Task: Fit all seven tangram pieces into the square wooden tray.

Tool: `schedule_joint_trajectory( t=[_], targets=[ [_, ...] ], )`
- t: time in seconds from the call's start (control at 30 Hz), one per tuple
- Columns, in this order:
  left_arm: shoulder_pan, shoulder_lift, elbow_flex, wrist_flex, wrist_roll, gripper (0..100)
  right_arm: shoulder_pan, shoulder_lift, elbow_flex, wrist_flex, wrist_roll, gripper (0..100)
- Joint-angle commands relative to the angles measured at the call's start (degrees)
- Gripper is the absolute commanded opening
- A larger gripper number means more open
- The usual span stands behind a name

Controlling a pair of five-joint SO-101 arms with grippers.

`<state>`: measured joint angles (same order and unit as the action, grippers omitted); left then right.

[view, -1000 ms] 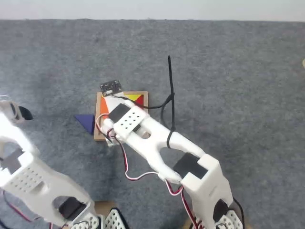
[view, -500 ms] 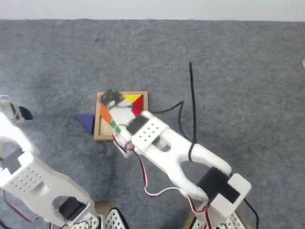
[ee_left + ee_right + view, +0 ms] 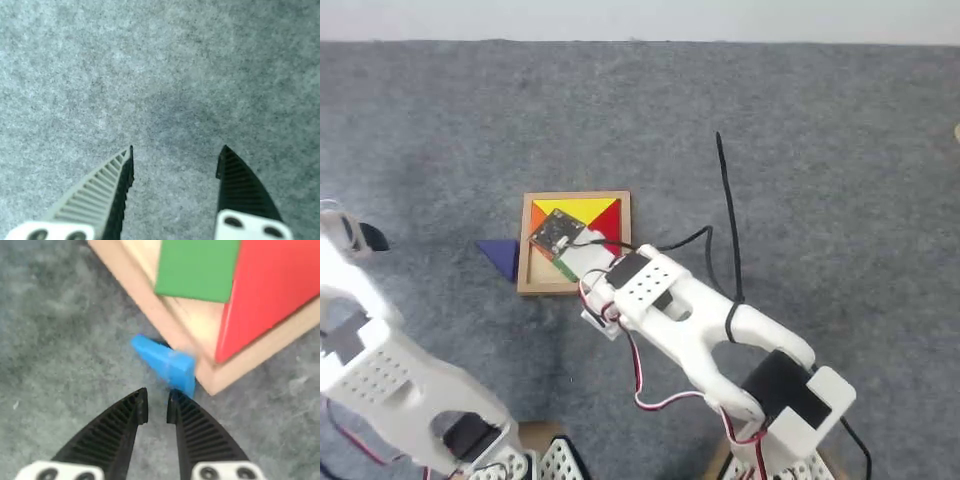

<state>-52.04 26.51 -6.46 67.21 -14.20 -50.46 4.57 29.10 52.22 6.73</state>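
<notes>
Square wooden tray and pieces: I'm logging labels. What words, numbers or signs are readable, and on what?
None: the square wooden tray, red triangular piece, green piece and light blue piece are plain.
Any marks on the small black circuit board are too small to read.

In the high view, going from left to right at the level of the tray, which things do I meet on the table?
Dark blue triangle → wooden tray → black cable

Tray (image 3: 150, 310): bare matt wood. Red piece (image 3: 270, 290), green piece (image 3: 197, 265), blue piece (image 3: 165, 362): smooth, solid-colour finish. Table cover (image 3: 60, 330): rough grey cloth. Right gripper (image 3: 156, 407): ribbed matt plastic.
</notes>
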Motion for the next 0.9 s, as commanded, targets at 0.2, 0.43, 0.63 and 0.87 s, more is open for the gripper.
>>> schedule_joint_trajectory(
  t=[0.2,0.43,0.63,0.87],
  targets=[
    [0.3,-0.4,-2.1,-0.5,-0.3,26,-0.7,-7.5,-1.8,7.3,5.5,9.1],
    [0.0,-0.4,-2.1,-0.5,-0.4,26,-0.7,-11.1,-0.6,-0.9,15.1,19.1],
    [0.0,-0.4,-2.1,-0.5,-0.4,26,-0.7,-4.6,-1.0,-2.1,22.7,21.4],
    [-0.1,-0.4,-2.1,-0.4,-0.4,26,-0.7,2.1,-1.1,-7.5,23.4,21.3]
  ],
)
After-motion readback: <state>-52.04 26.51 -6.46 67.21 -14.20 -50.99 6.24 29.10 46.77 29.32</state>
